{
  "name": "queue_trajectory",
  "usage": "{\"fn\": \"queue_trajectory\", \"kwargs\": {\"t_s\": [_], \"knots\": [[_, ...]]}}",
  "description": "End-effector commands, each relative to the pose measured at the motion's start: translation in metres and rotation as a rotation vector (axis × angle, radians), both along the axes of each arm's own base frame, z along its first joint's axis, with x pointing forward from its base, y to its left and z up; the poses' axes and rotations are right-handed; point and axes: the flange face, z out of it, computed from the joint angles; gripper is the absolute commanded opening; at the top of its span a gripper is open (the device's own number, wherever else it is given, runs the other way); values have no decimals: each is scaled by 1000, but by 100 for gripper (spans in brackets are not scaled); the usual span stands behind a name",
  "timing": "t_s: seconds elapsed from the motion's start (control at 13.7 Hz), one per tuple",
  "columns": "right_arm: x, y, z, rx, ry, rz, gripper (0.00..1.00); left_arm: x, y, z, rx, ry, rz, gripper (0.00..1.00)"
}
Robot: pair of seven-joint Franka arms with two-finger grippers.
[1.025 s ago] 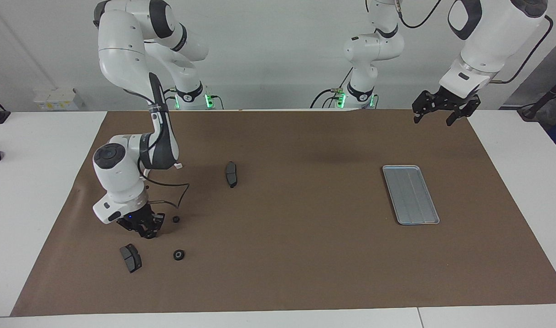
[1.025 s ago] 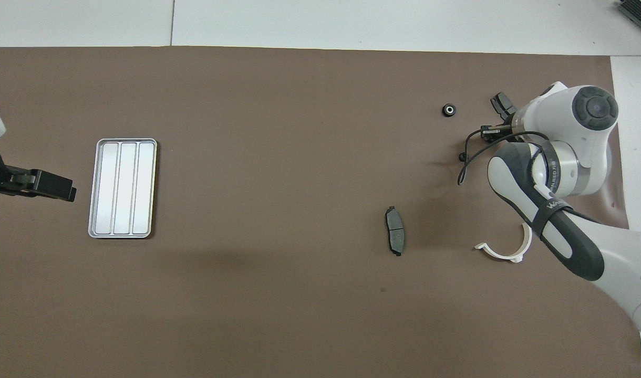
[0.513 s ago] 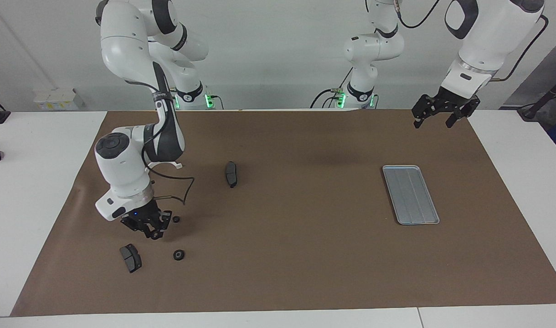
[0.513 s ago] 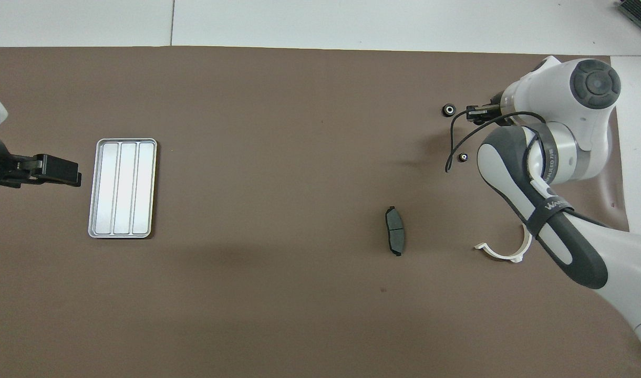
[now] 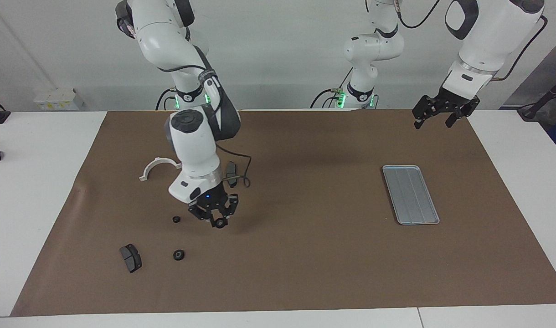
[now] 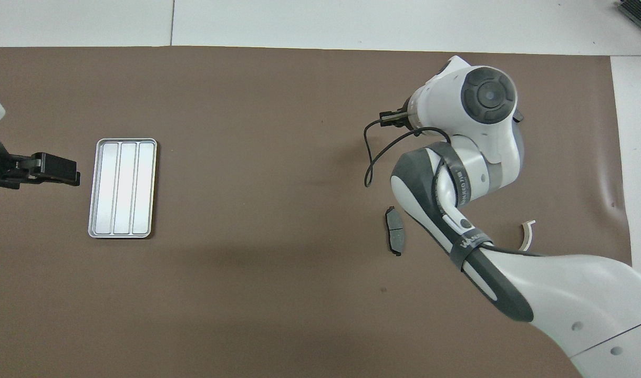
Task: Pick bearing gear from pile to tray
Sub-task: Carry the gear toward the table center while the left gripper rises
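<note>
My right gripper [image 5: 216, 218] is shut on a small black ring [image 5: 220, 223] and holds it above the mat, over the bare stretch between the pile and the tray. In the overhead view this gripper is hidden under its own arm. Two more black rings [image 5: 176, 219] [image 5: 178, 254] lie on the mat toward the right arm's end. The silver ridged tray [image 5: 410, 193] lies empty toward the left arm's end; it also shows in the overhead view [image 6: 122, 188]. My left gripper [image 5: 435, 116] is open and waits in the air beside the tray, also in the overhead view [image 6: 71, 176].
A dark brake pad [image 5: 130, 258] lies near the rings. Another brake pad [image 6: 395, 237] lies nearer to the robots, partly covered by the right arm in the facing view. A white half-ring bracket [image 5: 157, 165] lies toward the right arm's end of the brown mat [image 5: 305, 255].
My right gripper has risen from the pile with a black ring and swung toward the middle of the mat. The left gripper has barely moved.
</note>
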Motion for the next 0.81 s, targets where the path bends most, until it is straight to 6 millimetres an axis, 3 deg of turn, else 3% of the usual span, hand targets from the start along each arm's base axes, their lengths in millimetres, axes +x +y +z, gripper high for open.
{"fn": "queue_trajectory", "kwargs": {"t_s": [0.0, 0.07, 0.37, 0.44, 0.59, 0.73], "knots": [[-6, 47, 5, 15, -52, 38, 0, -8, 5, -1, 15, -6, 24, 100], [-13, 69, 6, 42, -68, 27, 0, -8, 7, -2, 15, -9, 26, 100], [-29, 150, -27, 98, -92, 72, 0, -12, 9, -26, 6, -28, 94, 100], [-35, 163, -31, 89, -97, 91, 0, -8, 7, -31, 2, -27, 130, 100], [-51, 189, -44, 86, -84, 121, 0, 6, -6, -54, -18, -46, 217, 100], [-65, 208, -58, 78, -63, 147, 0, 20, -35, -77, -33, -55, 261, 100]]}}
